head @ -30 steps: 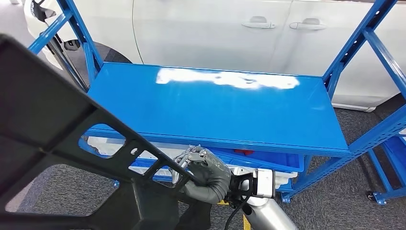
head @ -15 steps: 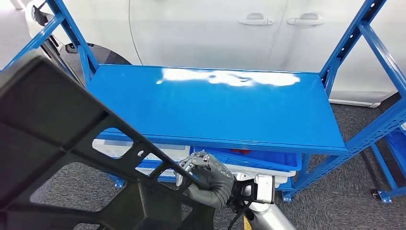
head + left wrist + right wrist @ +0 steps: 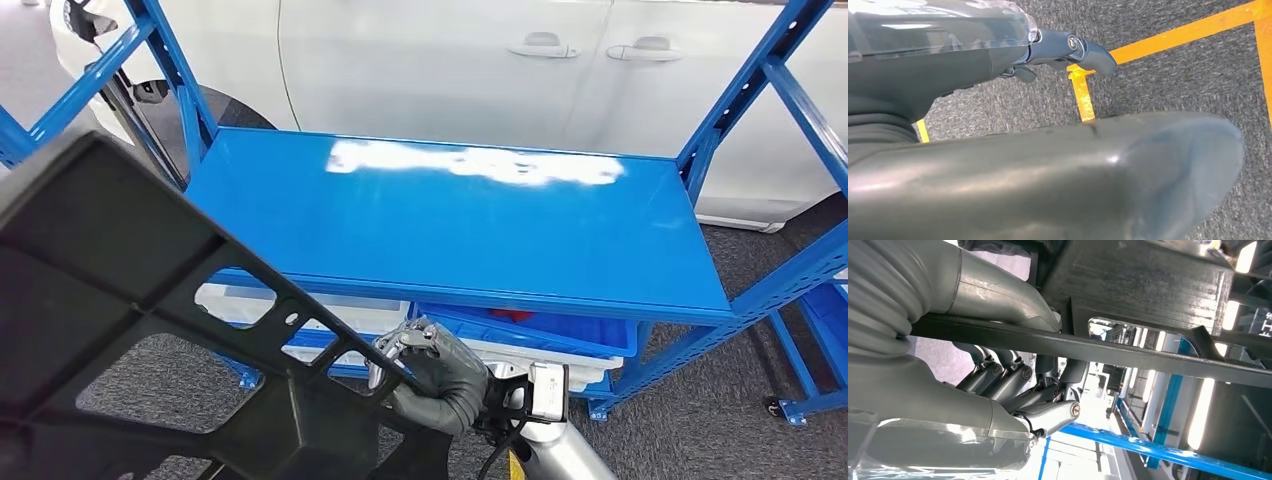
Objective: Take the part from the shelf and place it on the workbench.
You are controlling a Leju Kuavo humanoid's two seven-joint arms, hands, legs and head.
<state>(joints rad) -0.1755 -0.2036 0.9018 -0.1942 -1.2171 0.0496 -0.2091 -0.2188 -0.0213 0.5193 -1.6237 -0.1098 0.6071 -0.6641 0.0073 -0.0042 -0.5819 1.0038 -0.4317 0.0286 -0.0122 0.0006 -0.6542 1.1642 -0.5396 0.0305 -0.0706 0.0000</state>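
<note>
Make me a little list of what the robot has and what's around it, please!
Held thing: big black plastic part
Holder: right hand, fingers wrapped round a bar of the part
Left hand: holds nothing, above grey carpet with orange tape lines
In front: blue shelf, its top bare
Under the shelf: blue and white bins
Behind: white car
Part on workbench: not yet

Matt black plastic part (image 3: pixel 130 330), glossy blue painted-metal shelf (image 3: pixel 470 230), rough grey carpet floor (image 3: pixel 1173 65).
</note>
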